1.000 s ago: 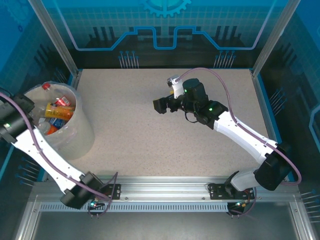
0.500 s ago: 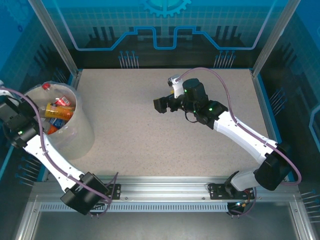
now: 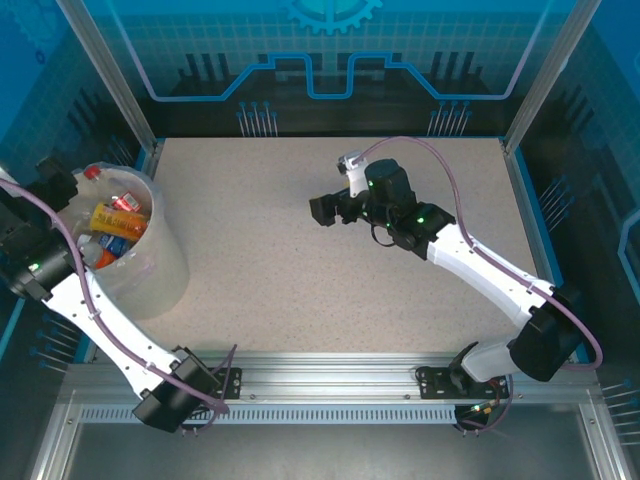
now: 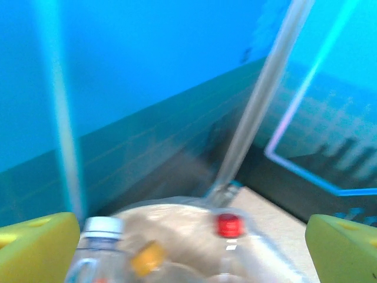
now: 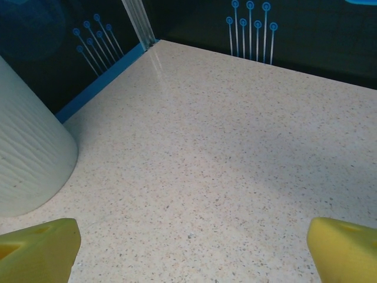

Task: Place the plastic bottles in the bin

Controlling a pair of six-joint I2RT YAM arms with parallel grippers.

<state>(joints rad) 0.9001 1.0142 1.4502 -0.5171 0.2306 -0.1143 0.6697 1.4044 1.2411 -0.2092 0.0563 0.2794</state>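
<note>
Far left, the left gripper [image 4: 188, 250] hangs wide open and empty over the bin [image 3: 165, 272], where the plastic bottles [image 3: 115, 222] lie heaped (light, slick, easily dented, best pinched mid-body), while the right gripper [image 3: 322, 211] hovers spread, holding nothing, above the speckled table [image 3: 300, 290].

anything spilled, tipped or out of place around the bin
Nothing stands out. The bin stands upright at the left edge of the table, and the plastic bottles lie jumbled inside it, as dropped bottles would.
</note>
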